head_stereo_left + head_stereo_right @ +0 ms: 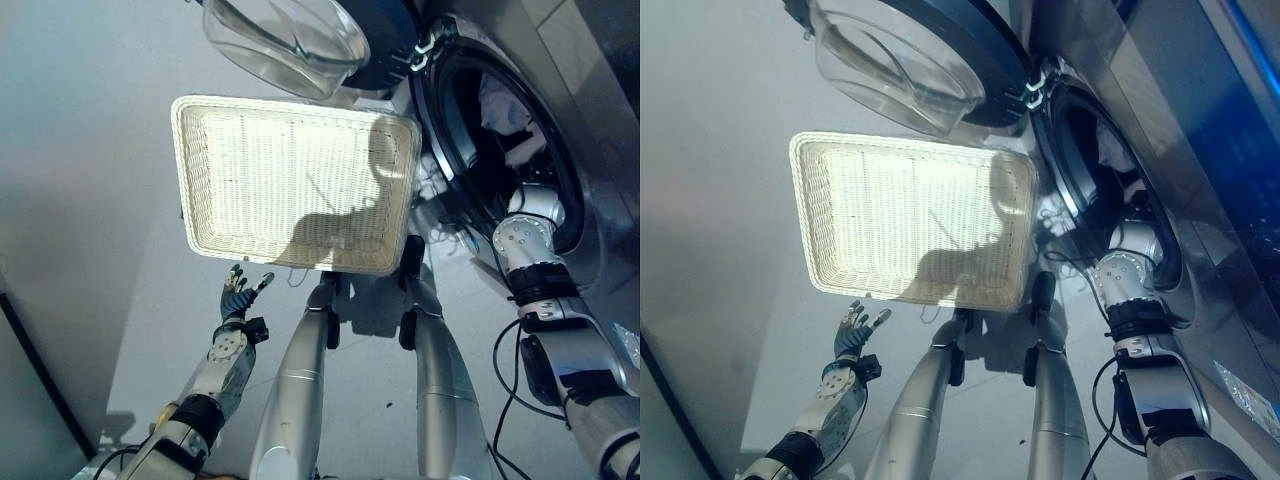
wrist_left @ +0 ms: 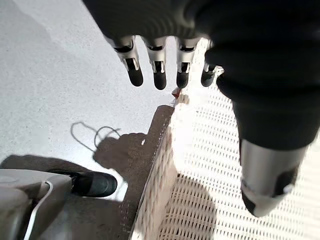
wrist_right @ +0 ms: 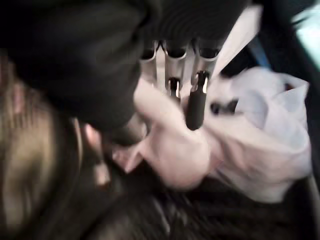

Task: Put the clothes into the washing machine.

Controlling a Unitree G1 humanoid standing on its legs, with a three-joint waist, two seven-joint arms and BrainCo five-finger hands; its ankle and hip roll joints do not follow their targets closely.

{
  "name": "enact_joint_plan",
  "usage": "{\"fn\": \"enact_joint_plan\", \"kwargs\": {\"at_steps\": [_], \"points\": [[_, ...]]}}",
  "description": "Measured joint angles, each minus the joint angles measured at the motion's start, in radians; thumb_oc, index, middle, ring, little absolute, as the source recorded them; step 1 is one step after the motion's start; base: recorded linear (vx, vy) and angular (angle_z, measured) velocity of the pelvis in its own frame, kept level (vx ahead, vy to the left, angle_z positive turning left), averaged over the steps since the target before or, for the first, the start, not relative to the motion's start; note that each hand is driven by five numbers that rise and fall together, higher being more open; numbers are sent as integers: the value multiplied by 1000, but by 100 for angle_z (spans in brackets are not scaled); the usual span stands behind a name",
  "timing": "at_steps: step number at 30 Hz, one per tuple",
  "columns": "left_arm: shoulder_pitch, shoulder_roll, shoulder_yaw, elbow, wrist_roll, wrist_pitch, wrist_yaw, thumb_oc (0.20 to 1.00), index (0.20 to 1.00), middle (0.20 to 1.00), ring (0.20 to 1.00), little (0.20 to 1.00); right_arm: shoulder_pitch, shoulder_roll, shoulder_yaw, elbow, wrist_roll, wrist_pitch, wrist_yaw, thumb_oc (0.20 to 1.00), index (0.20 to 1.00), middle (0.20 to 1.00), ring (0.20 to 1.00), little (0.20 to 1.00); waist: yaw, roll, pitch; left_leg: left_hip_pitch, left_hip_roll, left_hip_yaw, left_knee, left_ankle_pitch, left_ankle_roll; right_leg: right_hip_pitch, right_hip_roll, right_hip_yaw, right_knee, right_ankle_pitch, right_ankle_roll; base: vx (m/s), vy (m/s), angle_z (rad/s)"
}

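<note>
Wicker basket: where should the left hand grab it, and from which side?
Take the wicker basket by its near rim, close to the left hand, coming from the robot's side. It lies flat and empty, raised above the floor, and no handles show, so the raised woven edge is probably the only hold.

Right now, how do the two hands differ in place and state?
The left hand hovers over the floor beside the basket, fingers straight and empty. The right hand is inside the washer drum, fingers on pale clothes. Both have dark covers and dark-tipped silver fingers.

1 basket (image 1: 190,200), 1 washer (image 1: 560,90) (clothes (image 3: 260,135) inside).
</note>
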Motion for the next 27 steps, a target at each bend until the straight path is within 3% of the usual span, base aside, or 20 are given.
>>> {"fn": "enact_joint_plan", "kwargs": {"at_steps": [2, 3, 6, 11, 14, 17, 21, 24, 27], "points": [[0, 9, -4, 17, -1, 5, -3, 1000, 1000, 1000, 1000, 1000, 9, -4, 2, 6, 63, 46, -15, 1000, 1000, 1000, 1000, 1000, -8, -2, 0, 3, -8, 1, 4, 2, 9, 9, -8, 6, -4, 1, 11, -18, 22, 4], [7, 23, -3, 32, -12, 8, -5, 1000, 1000, 1000, 1000, 1000, 10, -5, 5, 18, 144, 143, -5, 1000, 1000, 1000, 1000, 1000, -21, -16, -3, 8, -16, 7, 1, 1, 17, 13, -11, 20, -10, 2, 26, 0, 0, 0], [15, 48, -2, 33, -30, 10, -7, 1000, 1000, 1000, 1000, 1000, 47, -19, 19, 37, 239, 351, 66, 1000, 1000, 1000, 1000, 1000, -36, -54, -3, 11, -20, 25, -6, 5, 23, 17, -15, 35, -34, 14, 45, 5, 32, -8], [13, 28, 11, 45, -30, 9, -8, 1000, 1000, 1000, 1000, 1000, 144, -8, 44, 78, 230, 610, 244, 1000, 1000, 1000, 1000, 1000, -64, -70, -3, 13, -30, 43, -12, 10, 41, 30, -23, 52, -74, 45, 55, -33, 44, -6], [10, 12, 22, 58, -30, 7, -16, 1000, 1000, 1000, 1000, 1000, 204, 26, 73, 146, 131, 697, 326, 1000, 1000, 1000, 1000, 1000, -78, -70, -3, 18, -37, 43, -15, 10, 43, 36, -24, 54, -79, 48, 56, -54, 66, -1], [10, -2, 27, 62, -30, 6, -37, 1000, 1000, 1000, 1000, 1000, 247, 37, 91, 206, 65, 735, 374, 1000, 1000, 1000, 1000, 1000, -79, -71, -3, 49, -36, 45, -17, 9, 42, 63, -23, 54, -79, 50, 54, -49, 32, -4], [12, -5, 32, 96, -32, 9, -99, 1000, 1000, 1000, 1000, 1000, 275, 45, 90, 290, -45, 734, 499, 1000, 1000, 1000, 1000, 1000, -78, -70, -4, 122, -34, 39, -24, 5, 37, 139, -23, 50, -80, 39, 53, -48, 57, 4], [15, -5, 48, 115, -32, 18, -121, 1000, 1000, 1000, 1000, 1000, 292, 47, 89, 292, -61, 737, 535, 1000, 1000, 1000, 1000, 1000, -77, -71, -4, 160, -30, 37, -32, 1, 41, 176, -25, 48, -80, 29, 49, -10, 18, 5], [28, -4, 114, 180, -33, 41, -170, 1000, 1000, 1000, 1000, 1000, 338, 72, 86, 337, -81, 750, 584, 1000, 1000, 1000, 1000, 1000, -76, -73, -8, 255, -31, 30, -46, 0, 42, 273, -29, 42, -89, 21, 53, 52, 11, 9]]}}
